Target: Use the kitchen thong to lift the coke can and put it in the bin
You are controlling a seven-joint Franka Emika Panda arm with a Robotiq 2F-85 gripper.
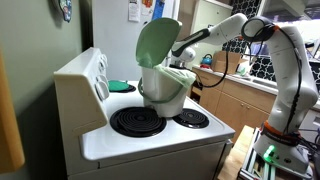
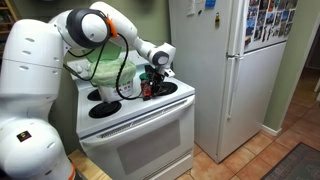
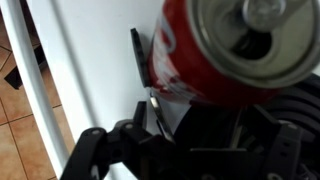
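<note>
the white fridge fills the corner, and beside it the robot's thick white arm bends over the white stove. on the stove top, among the black burners, sits the bin, its pale green lid tipped up and the mouth open. the arm reaches past the bin to the far side of the cooktop, where the gripper hangs low with its 2 fingers spread wide, nothing obviously clamped in them. right beside it is the red coke can, upright, its opened top facing the wrist camera. in an exterior view the can seems to stand on the stove near the bin, not yet lifted. smallest of all is the black kitchen tong: 1 thin arm shows against the can's side, the other is hidden, so i cannot tell whether it is spread or pinching the can. from here i'd worry most about the grip. a smooth round can could squirt out of thin tong tips if they close off centre, then tip, spill and roll off the stove edge. the arm also passes close to the raised lid, and a careless swing could knock the light bin over.
</note>
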